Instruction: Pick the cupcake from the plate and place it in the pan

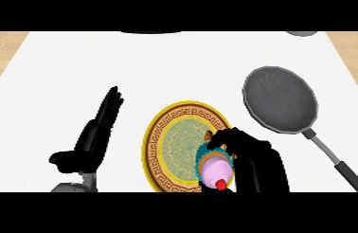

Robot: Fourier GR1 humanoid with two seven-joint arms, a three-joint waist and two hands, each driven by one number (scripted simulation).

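A cupcake (216, 169) with pink frosting, a red cherry and a teal wrapper lies tilted on the right part of a gold-rimmed patterned plate (161, 142). My right hand (255, 158) is curled round the cupcake from the right, its fingers over the wrapper's top. A dark grey pan (280, 98) sits to the upper right of the plate, its handle (335, 163) running down toward the right edge. My left hand (98, 132) rests open at the left of the plate, fingers pointing up.
The counter top (105, 61) is white. A dark object (150, 32) shows at the top edge and a grey round object (302, 33) at the top right corner. Wooden surface shows at both upper corners.
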